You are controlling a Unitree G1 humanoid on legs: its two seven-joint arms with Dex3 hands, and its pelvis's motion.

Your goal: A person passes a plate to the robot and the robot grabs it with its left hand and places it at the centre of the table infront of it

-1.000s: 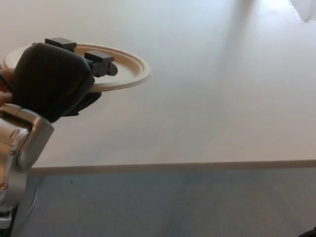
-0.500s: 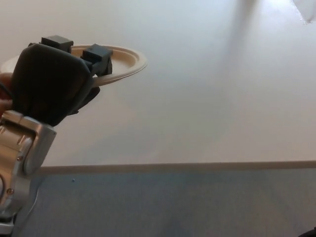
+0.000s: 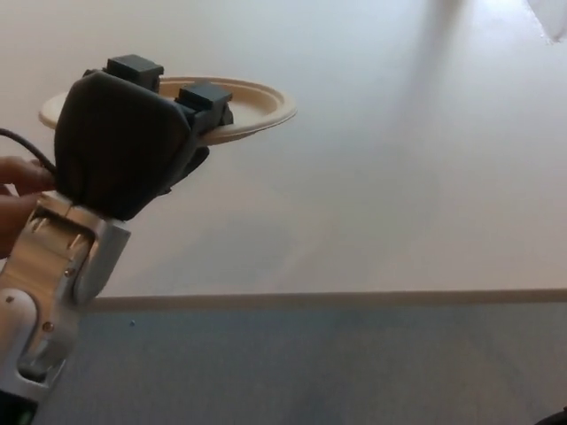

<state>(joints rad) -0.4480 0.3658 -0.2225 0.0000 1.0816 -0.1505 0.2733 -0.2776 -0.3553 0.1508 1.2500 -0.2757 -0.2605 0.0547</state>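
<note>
Your left hand (image 3: 133, 146) is clamped on the near rim of the plate (image 3: 252, 102): two thick fingers (image 3: 205, 96) lie across the top of the rim, and the thumb seems to press up from beneath, though the black palm hides most of it. The plate hangs above the far-left part of the table (image 3: 399, 177), not yet set down, tilted slightly with its right edge free. At the left edge a person's hand (image 3: 19, 177) shows, just beside the wrist; you cannot tell whether it touches the plate.

The grip takes only one edge, so the plate's weight hangs off one side. A quick swing toward the centre could let it pivot or slip from the pinch. Lowering at this tilt would land the right rim first and could make it skid. A cable near the wrist might snag.

The plate is round, shallow and pale cream with a raised lip; it looks light, matte and likely stiff paper or pulp. The table is smooth and pale, with a darker front edge. Your right hand is mostly out of view.
</note>
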